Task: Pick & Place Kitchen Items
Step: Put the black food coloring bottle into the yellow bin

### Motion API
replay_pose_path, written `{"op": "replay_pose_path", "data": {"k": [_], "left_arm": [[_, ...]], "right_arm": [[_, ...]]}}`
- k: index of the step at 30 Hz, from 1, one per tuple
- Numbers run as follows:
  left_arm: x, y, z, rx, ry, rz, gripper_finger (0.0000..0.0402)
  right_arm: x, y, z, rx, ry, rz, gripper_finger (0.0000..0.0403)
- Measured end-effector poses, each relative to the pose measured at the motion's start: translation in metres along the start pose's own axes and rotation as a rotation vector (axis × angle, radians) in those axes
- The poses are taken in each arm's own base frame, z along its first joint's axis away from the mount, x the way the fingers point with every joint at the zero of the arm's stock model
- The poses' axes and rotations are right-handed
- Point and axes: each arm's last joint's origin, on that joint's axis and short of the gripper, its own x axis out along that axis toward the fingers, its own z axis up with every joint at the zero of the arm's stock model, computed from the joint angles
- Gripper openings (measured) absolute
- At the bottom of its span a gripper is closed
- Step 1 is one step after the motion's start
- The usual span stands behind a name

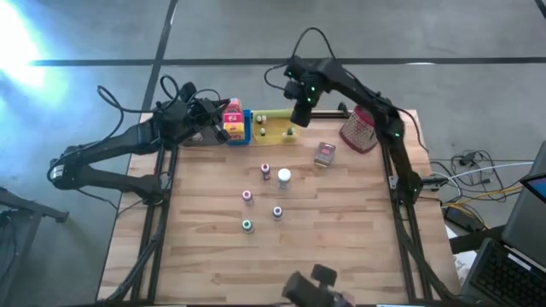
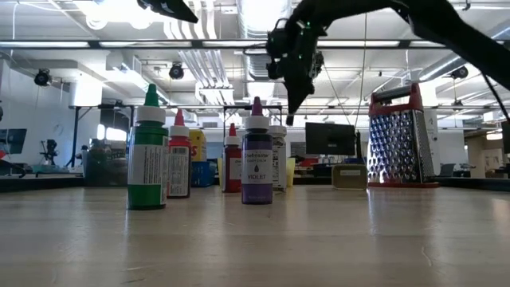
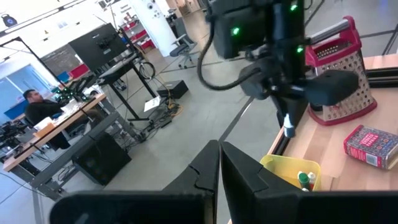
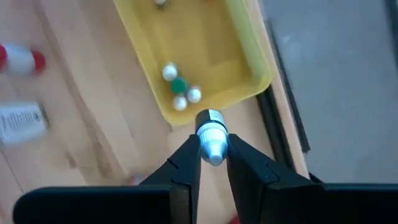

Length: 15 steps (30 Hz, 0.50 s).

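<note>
A: What writing can be read?

B: In the low view, the purple bottle [image 2: 256,151] near the middle of the table carries a label reading "VIOLET". Other labels are too small to read. A red tin [image 1: 324,154] lying on its side has pale print that cannot be made out.

A: How many things are on the table?

B: From above, five small bottles stand loose in the middle of the wooden table [image 1: 341,247]: one with a pink cap [image 1: 265,170], one with a white cap [image 1: 284,176], another pink one [image 1: 247,196], a blue one [image 1: 277,211] and a green one [image 1: 246,225]. One metal grater [image 1: 359,129] with a red handle stands near the right rear corner. At the back edge sits one yellow tray [image 1: 275,124], with a blue tray [image 1: 247,126] beside it and a red and yellow box [image 1: 233,121] to its left. Inside the yellow tray, the right wrist view shows four small white caps and one green cap [image 4: 178,86].

A: And the claws?

B: The right gripper [image 4: 212,151] hangs by the right end of the yellow tray, its fingers clenched around a little bottle with a white tip [image 4: 211,134]. The left gripper [image 3: 219,163] waits at the back left of the table, fingers pressed together and holding nothing.
</note>
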Motion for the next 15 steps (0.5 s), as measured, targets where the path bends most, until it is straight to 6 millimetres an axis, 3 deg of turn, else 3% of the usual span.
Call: {"op": "replay_pose_path", "data": {"k": [4, 9, 15], "left_arm": [[0.000, 0.000, 0.000, 0.003, 0.004, -0.002, 0.0022], [0.000, 0.000, -0.001, 0.008, 0.012, -0.005, 0.0022], [0.000, 0.000, -0.001, 0.007, 0.012, -0.005, 0.0022]], "right_arm": [[0.020, -0.015, -0.008, -0.113, 0.033, 0.017, 0.0059], [0.021, -0.034, -0.006, -0.105, -0.053, 0.012, 0.0055], [0.029, -0.035, 0.007, -0.153, -0.112, 0.023, 0.0055]]}}
